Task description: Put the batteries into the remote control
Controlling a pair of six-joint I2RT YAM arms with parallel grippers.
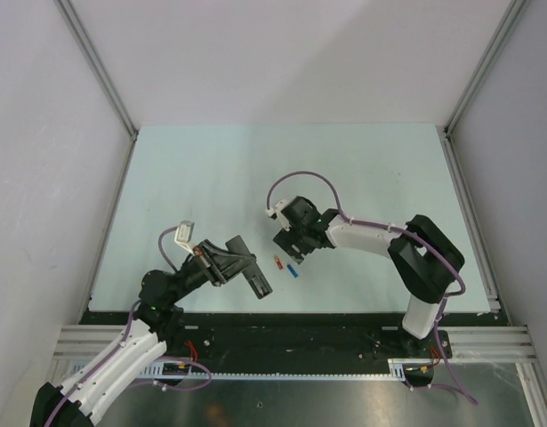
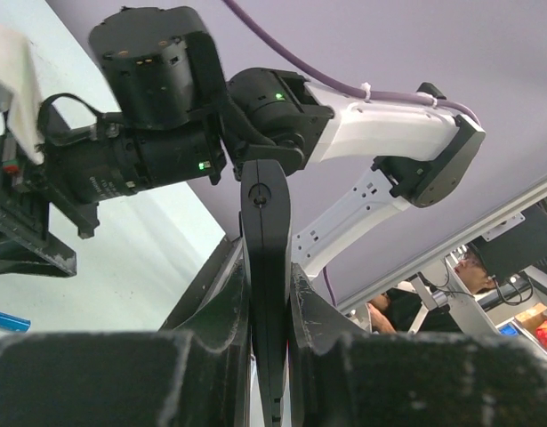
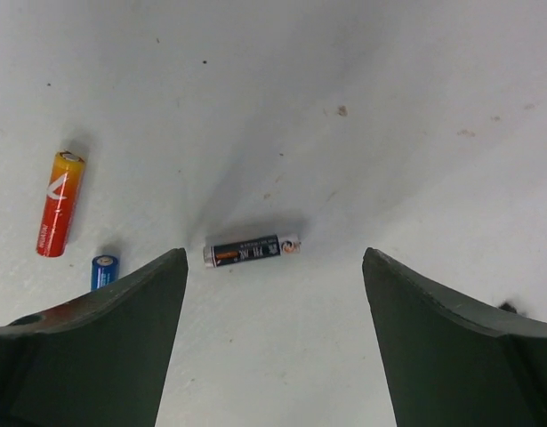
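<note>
My left gripper (image 1: 235,257) is shut on the remote control (image 1: 259,282), a slim black bar held edge-on between its jaws (image 2: 265,231) and lifted above the table. The right gripper (image 3: 273,256) hangs open over the table. A dark battery (image 3: 252,250) lies flat between its fingertips, touching neither. To the left of that lie a red-orange battery (image 3: 60,203) and a blue battery (image 3: 104,269). From above, the red-orange battery (image 1: 277,261) and the blue battery (image 1: 293,269) lie just below the right gripper (image 1: 289,244). The dark one is hidden under it.
The pale table (image 1: 202,178) is walled by white panels on the left, right and back. A black rail (image 1: 300,334) with the arm bases runs along the near edge. The right arm (image 2: 362,133) rises close to the right of the held remote.
</note>
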